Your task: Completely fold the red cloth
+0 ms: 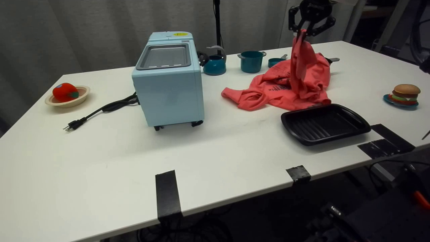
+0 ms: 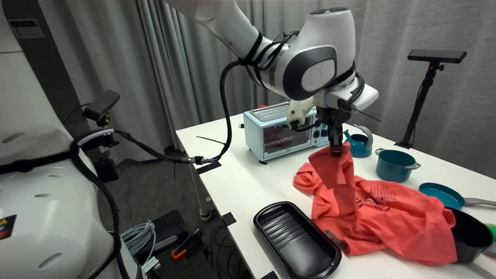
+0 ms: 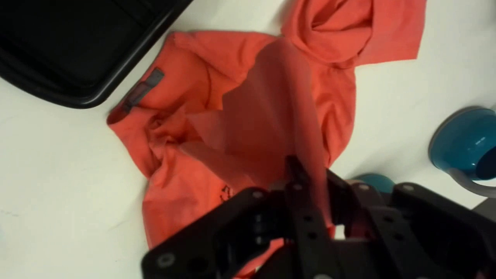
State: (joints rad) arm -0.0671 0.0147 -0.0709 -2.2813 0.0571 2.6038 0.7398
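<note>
The red cloth (image 1: 270,89) is a shirt with dark print, lying rumpled on the white table in both exterior views. My gripper (image 1: 300,33) is shut on a part of the red cloth (image 2: 405,223) and holds it up above the rest. The held part hangs down in a narrow column from the fingers (image 2: 336,151). The rest of the cloth stays on the table. In the wrist view the raised fabric runs between the two fingers (image 3: 312,174). Below it the cloth (image 3: 186,186) shows its collar with a grey label and a bunched sleeve. The cloth beneath the raised part is partly hidden.
A black tray (image 1: 322,124) stands close beside the cloth's collar edge. A light blue toaster oven (image 1: 169,97) stands off the sleeve end. A teal kettle (image 2: 358,145), teal pot (image 2: 394,166), teal pan (image 2: 440,193) and black pot (image 2: 469,232) stand along the cloth's far side.
</note>
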